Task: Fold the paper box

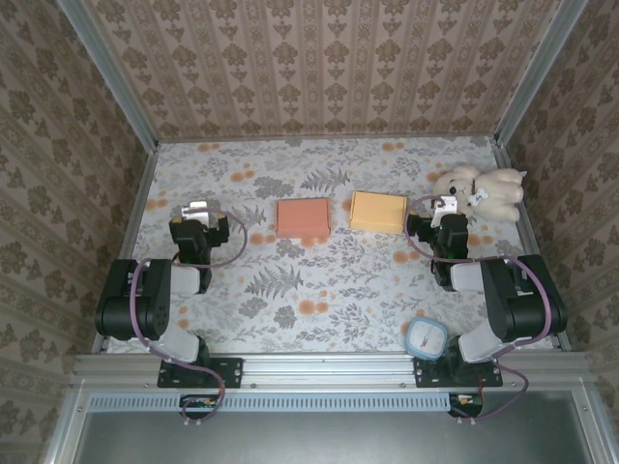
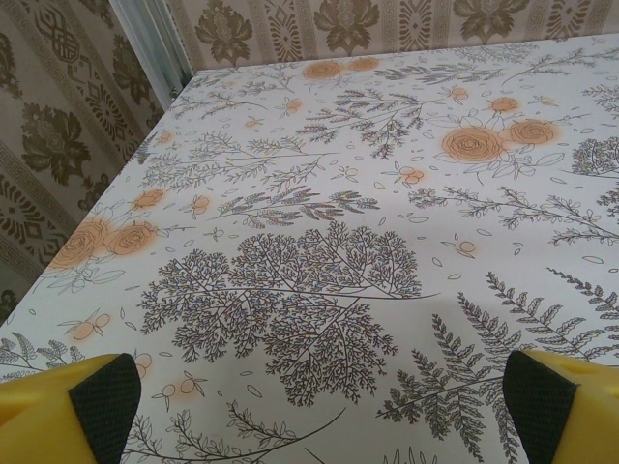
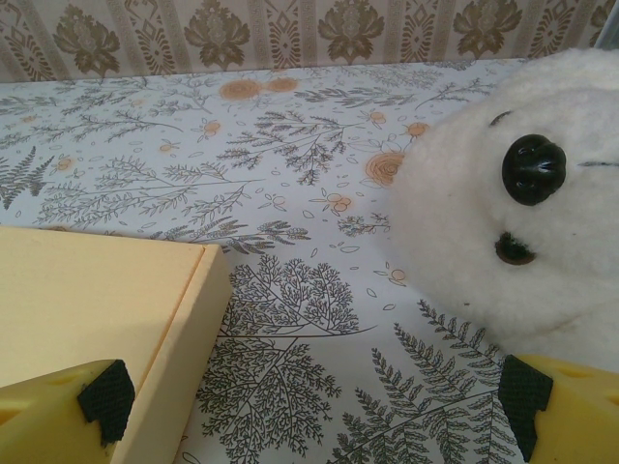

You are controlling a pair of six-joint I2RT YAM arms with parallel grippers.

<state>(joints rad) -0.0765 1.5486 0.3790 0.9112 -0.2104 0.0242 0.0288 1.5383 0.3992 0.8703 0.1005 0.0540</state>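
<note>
Right gripper (image 3: 316, 404) gapes wide between yellow paper box (image 3: 97, 300) and plush bear (image 3: 484, 174), likely lining up a grab; left gripper (image 2: 323, 408) hovers wide, empty.

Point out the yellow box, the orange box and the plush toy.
yellow box (image 1: 378, 212): top view, top face.
orange box (image 1: 303, 217): top view, top face.
plush toy (image 3: 464, 193): right wrist view, white cheek.

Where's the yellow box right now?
Top view, right of centre: the yellow box lies between the pink box and the right gripper, with the plush toy beyond.
</note>
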